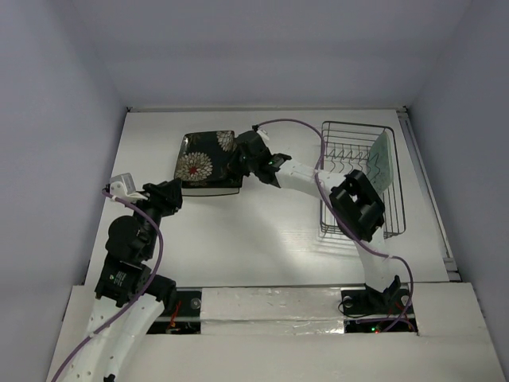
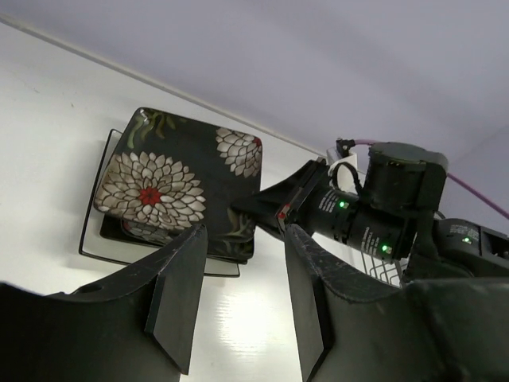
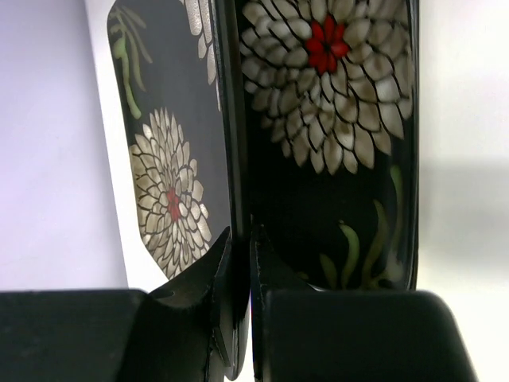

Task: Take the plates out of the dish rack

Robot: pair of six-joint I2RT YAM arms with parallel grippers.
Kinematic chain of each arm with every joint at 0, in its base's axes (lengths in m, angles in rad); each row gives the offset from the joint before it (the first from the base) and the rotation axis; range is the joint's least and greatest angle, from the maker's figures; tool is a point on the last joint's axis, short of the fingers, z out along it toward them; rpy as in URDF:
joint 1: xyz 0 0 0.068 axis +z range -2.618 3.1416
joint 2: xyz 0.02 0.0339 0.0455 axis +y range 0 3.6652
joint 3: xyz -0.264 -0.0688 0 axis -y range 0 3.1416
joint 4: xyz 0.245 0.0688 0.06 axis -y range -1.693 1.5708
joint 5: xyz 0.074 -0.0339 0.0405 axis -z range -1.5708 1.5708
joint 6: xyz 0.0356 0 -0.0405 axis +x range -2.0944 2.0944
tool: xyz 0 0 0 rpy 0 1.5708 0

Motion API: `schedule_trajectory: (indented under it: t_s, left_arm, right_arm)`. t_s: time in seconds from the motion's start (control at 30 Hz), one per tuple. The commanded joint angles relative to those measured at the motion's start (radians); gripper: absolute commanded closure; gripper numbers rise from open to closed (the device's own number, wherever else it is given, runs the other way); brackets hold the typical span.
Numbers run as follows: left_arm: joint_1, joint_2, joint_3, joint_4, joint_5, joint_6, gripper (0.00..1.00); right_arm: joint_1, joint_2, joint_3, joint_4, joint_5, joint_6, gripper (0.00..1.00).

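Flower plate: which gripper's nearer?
Right. The right gripper is shut on the flower plate at its right edge; the left gripper hangs open off its near-left corner, not touching.

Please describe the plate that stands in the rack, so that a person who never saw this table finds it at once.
On the right of the white table sits a grey wire rack. One plate stands on edge along its right side. It is plain pale mint green; the others lie stacked left of the rack, a black flowered plate on top.
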Motion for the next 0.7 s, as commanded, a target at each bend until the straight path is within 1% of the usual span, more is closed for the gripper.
schedule_trajectory:
  t_s: [0.0,0.23,0.3,0.33,0.4,0.53,0.57,0.6,0.63,0.67]
  left_arm:
    - [-0.004,0.003,-0.015,0.046,0.004,0.004,0.6]
    - [-0.004,0.0,-0.015,0.047,0.004,0.004,0.6]
    - [-0.004,0.0,-0.015,0.047,0.004,0.004,0.6]
    - [-0.004,0.0,-0.015,0.047,0.004,0.004,0.6]
    - [-0.004,-0.002,-0.015,0.047,0.004,0.004,0.6]
    - [-0.004,-0.002,-0.014,0.047,0.004,0.004,0.6]
    - [-0.004,0.001,-0.014,0.047,0.004,0.004,0.6]
    - [-0.004,0.001,-0.014,0.047,0.004,0.004,0.6]
    - [-0.004,0.0,-0.015,0.047,0.004,0.004,0.6]
    - [-0.004,-0.002,-0.015,0.049,0.004,0.004,0.6]
  right_arm:
    - [-0.003,-0.071,0.014,0.299,-0.002,0.079,1.0]
    - [-0.003,-0.075,-0.038,0.28,-0.003,0.043,1.0]
    - [-0.003,-0.074,-0.041,0.251,0.006,0.033,0.98]
    - [-0.003,-0.071,-0.041,0.244,0.009,0.028,0.94]
    - [-0.003,-0.06,-0.035,0.215,0.011,0.02,0.91]
    - [-0.012,-0.035,-0.002,0.161,-0.009,-0.007,0.76]
    - [-0.012,-0.029,0.024,0.126,-0.02,-0.03,0.74]
    - [-0.012,-0.025,0.04,0.1,-0.022,-0.038,0.69]
    - [-0.012,-0.019,0.055,0.071,-0.02,-0.049,0.61]
    - [-0.023,-0.011,0.078,0.017,-0.023,-0.07,0.57]
